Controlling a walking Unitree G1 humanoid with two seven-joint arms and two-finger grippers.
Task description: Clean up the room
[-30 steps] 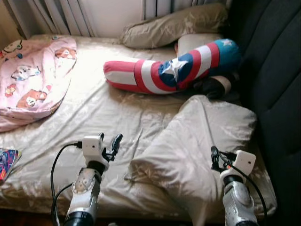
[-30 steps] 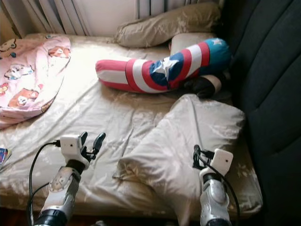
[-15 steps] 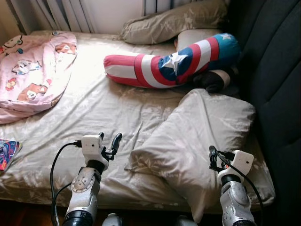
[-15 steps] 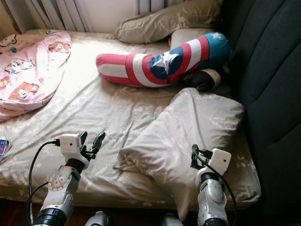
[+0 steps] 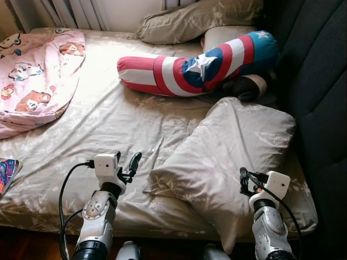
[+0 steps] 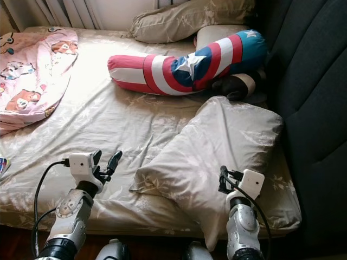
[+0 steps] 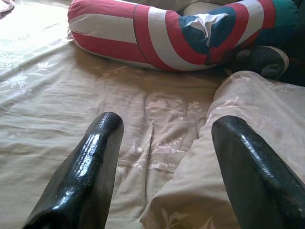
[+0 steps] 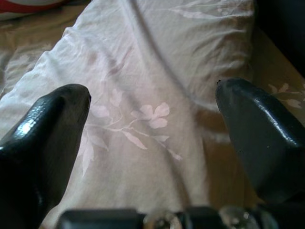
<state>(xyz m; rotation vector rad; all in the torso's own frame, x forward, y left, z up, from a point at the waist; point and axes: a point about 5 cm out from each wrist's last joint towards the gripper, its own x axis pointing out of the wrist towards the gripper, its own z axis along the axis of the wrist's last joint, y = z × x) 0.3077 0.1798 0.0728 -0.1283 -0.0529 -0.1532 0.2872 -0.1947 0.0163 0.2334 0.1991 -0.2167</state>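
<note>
- Bed [image 5: 108,124]: covered by a beige floral sheet; a dark upholstered headboard [image 5: 320,97] runs along the robot's right side.
- Beige pillow [image 5: 233,146]: lies crumpled on the right part of the bed, one corner hanging over the near edge, between the two hands.
- Bolster [image 5: 195,67]: long, curved, striped red, white and blue with a white star; lies across the far half of the bed, its blue end against the headboard, a small dark object [image 5: 246,86] just below that end.
- Second beige pillow [image 5: 195,19]: at the far edge, beneath the curtains [image 5: 70,8].
- Pink blanket [image 5: 35,70]: cartoon-printed, bunched at the far left of the bed.
- Colourful item [image 5: 8,173]: flat, at the bed's near left edge; too little visible to identify.
- Left hand [image 5: 126,167]: raised above the near edge of the sheet, just left of the pillow, fingers [image 7: 90,167] spread apart, holding nothing.
- Right hand [image 6: 223,179]: above the pillow's near right portion, fingers [image 8: 52,124] spread wide, holding nothing.
</note>
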